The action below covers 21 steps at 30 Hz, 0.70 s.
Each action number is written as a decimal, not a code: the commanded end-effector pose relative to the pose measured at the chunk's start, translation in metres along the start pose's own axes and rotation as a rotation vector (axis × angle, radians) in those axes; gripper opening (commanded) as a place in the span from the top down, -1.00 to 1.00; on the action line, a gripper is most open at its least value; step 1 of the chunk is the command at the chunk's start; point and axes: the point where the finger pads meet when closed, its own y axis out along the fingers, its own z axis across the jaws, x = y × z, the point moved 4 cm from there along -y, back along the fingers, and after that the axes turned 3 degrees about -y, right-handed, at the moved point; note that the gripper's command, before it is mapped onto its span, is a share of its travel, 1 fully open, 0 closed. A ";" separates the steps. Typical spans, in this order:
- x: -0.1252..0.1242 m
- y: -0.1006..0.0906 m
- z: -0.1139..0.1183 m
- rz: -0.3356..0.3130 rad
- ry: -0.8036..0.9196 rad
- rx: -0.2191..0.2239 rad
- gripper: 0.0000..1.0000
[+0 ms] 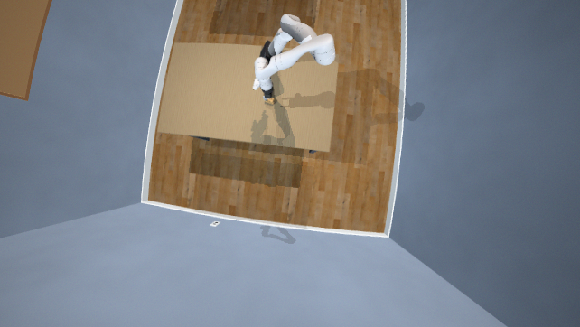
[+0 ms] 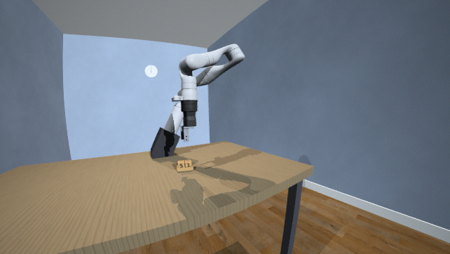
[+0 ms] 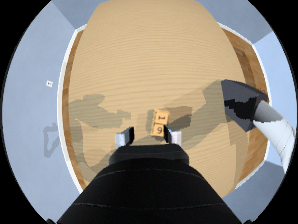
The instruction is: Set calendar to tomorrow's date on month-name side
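Observation:
The calendar is a small wooden tray (image 2: 184, 170) with two orange cubes side by side in it, near the middle of the table. In the exterior view the left cube (image 2: 181, 164) shows a 5 and the right cube (image 2: 188, 163) shows a 1. In the wrist view the far cube (image 3: 161, 117) has a 1 on top, and the near cube (image 3: 157, 130) has a 6 or 9 on top. The calendar shows small in the overhead view (image 1: 270, 101). My gripper (image 2: 186, 135) (image 3: 148, 132) (image 1: 268, 95) is open and empty. It points down, well above the calendar.
The robot's black base (image 2: 164, 142) (image 3: 240, 102) stands on the table (image 2: 105, 189) (image 1: 208, 95) just behind the calendar. The table's right edge and one dark leg (image 2: 291, 214) are to the right. A wooden floor lies below.

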 end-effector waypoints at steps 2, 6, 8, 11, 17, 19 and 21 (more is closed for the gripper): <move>-0.015 0.002 0.029 -0.011 0.145 -0.002 -1.00; -0.018 0.002 0.036 -0.015 0.190 -0.005 -1.00; -0.018 0.003 0.038 -0.016 0.197 -0.005 -1.00; -0.018 0.003 0.038 -0.016 0.202 -0.005 -1.00; -0.018 0.003 0.038 -0.016 0.202 -0.005 -1.00; -0.018 0.003 0.038 -0.016 0.202 -0.005 -1.00; -0.018 0.003 0.038 -0.016 0.202 -0.005 -1.00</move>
